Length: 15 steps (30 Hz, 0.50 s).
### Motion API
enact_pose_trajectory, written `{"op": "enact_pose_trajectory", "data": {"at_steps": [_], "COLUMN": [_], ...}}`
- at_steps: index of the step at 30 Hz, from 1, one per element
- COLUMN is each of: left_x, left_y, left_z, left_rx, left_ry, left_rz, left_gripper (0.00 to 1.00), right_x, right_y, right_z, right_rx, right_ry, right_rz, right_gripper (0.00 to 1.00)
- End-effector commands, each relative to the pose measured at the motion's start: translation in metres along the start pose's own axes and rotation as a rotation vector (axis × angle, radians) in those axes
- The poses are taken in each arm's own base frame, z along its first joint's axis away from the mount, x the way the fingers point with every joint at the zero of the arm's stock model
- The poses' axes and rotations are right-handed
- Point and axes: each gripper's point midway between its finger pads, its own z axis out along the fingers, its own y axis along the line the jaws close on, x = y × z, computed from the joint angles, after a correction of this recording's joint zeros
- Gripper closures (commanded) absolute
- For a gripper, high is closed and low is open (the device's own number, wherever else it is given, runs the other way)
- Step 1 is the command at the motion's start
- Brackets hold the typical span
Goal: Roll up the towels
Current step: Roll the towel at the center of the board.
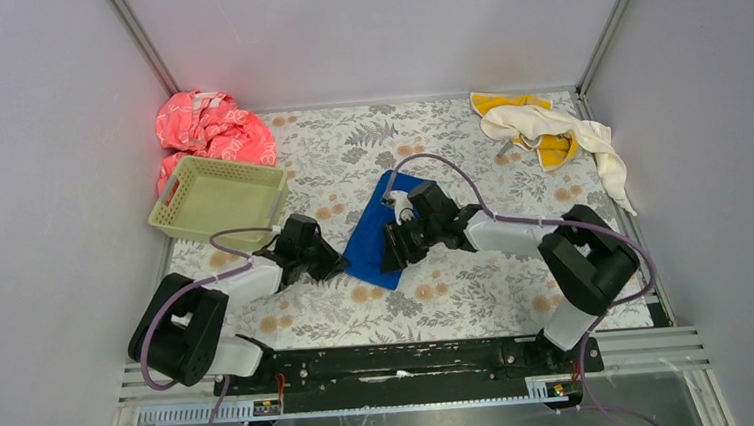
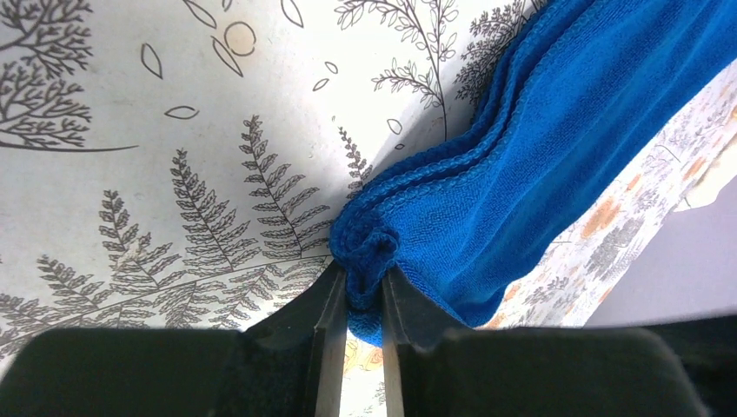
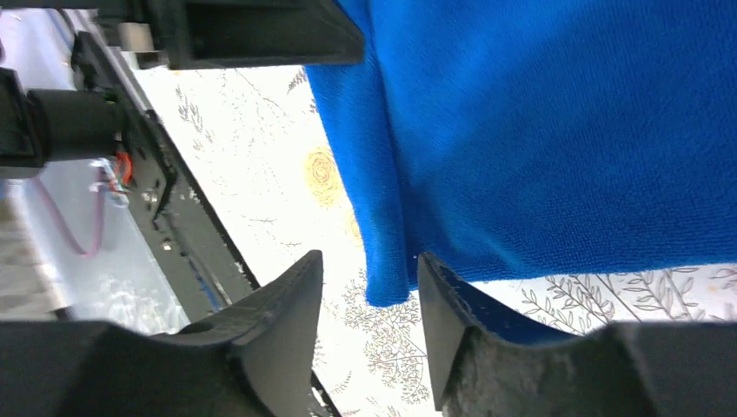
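Observation:
The royal blue towel [image 1: 367,242] lies folded on the flowered table top at the centre. My left gripper [image 1: 332,263] is at its left edge and is shut on a bunched corner of the blue towel [image 2: 539,156], seen pinched between the fingers [image 2: 330,321]. My right gripper [image 1: 392,249] is over the towel's right side. Its jaws stand open, with a loose corner of the blue towel [image 3: 539,130] lying on the table below the fingertips [image 3: 295,287] without being pinched. The cream-white towel [image 1: 545,121] and the yellow-orange towel [image 1: 555,150] lie heaped together at the back right.
A pale green basket [image 1: 185,216] stands at the left, behind my left arm. A pink-red patterned cloth [image 1: 209,129] is bunched in the back left corner. Grey walls close in the table on three sides. The black base rail [image 1: 403,356] runs along the near edge.

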Motion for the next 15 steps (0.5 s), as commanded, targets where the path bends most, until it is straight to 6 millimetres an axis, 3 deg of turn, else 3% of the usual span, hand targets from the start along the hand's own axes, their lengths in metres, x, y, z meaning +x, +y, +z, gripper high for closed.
{"op": "enact_pose_trajectory", "data": {"at_steps": [1,9,15], "left_x": [0.0,0.001,0.002], "left_y": [0.024,0.02,0.02], "left_z": [0.001,-0.001,-0.001], "left_rx": [-0.126,-0.136,-0.137], "left_ry": [-0.008,-0.002,0.0], "left_rz": [0.042,0.056,0.059], "left_gripper": [0.85,0.83,0.83], "right_x": [-0.024,-0.022,-0.01], "right_y": [0.018,0.05,0.044], "right_z": [-0.023,-0.012,0.01], "right_rx": [0.196,0.316,0.341], "right_ry": [-0.066,-0.104,-0.049], "right_rz": [-0.31,-0.664,-0.736], "right_gripper": [0.46,0.41,0.41]}}
